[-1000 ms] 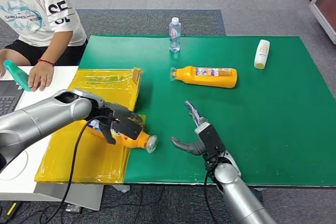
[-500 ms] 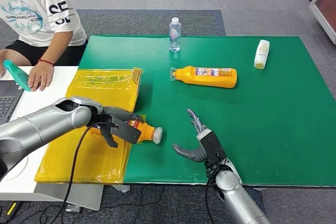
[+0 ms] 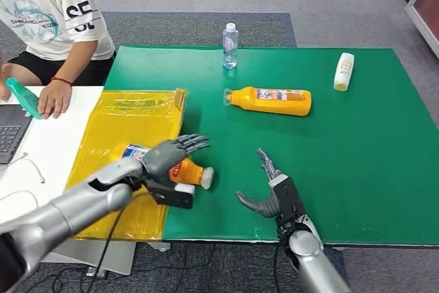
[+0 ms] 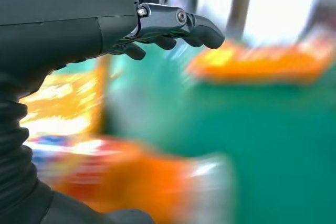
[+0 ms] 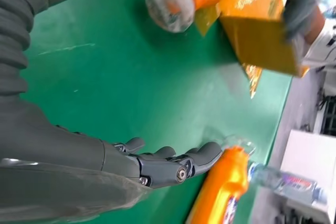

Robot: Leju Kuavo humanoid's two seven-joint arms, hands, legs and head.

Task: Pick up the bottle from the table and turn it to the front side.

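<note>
where the left hand (image 3: 173,159) gripped the bottle half a second ago, its fingers (image 4: 174,22) now reach out straight and apart above it, thumb low on the near side, nothing clasped. the small orange plastic bottle with a clear cap (image 3: 191,173) lies on its side just under that hand, straddling the edge of the shiny yellow plastic bag (image 3: 129,118) and the green table mat (image 3: 336,169), cap pointing toward the right hand; it lies about where it did half a second ago. the left wrist view is heavily blurred, showing the bottle (image 4: 130,182) as an orange smear below the extended fingers. the right hand (image 3: 271,193) hovers open near the front edge of the mat, palm up and fingers spread, a little right of its earlier spot. farther back, a long orange bottle (image 3: 269,101) lies on its side, a clear water bottle (image 3: 230,44) stands at the far edge, and a white bottle (image 3: 343,71) lies to the right. a person (image 3: 51,12) sits at the white table (image 3: 57,135) beside the mat, unchanged.
</note>
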